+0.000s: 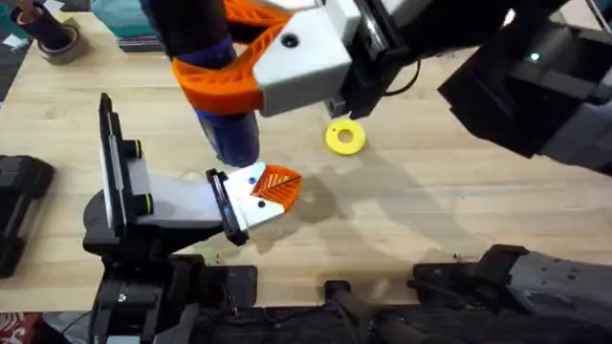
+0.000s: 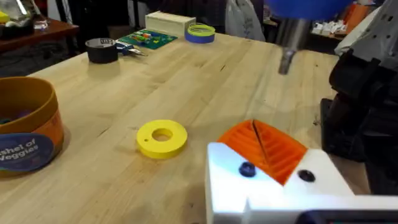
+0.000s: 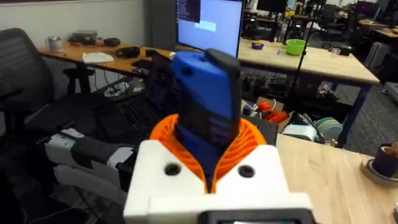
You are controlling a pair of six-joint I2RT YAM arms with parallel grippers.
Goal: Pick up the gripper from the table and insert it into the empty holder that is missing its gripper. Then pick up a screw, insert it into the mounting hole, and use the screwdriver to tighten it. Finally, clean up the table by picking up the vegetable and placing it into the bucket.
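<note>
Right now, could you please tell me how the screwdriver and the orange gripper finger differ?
The screwdriver is blue and cylindrical; the orange gripper finger is a ribbed wedge. The screwdriver stands upright, tip down, clamped in the jaws of the right gripper; the orange gripper finger lies low, seated on the white holder. Both are close together over the wooden table, the screwdriver's tip near the holder.

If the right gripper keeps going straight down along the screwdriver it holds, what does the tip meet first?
Probably the white holder beside its orange gripper. The right gripper grips the blue screwdriver, whose metal tip hangs above that mount. Depth is unclear.
</note>
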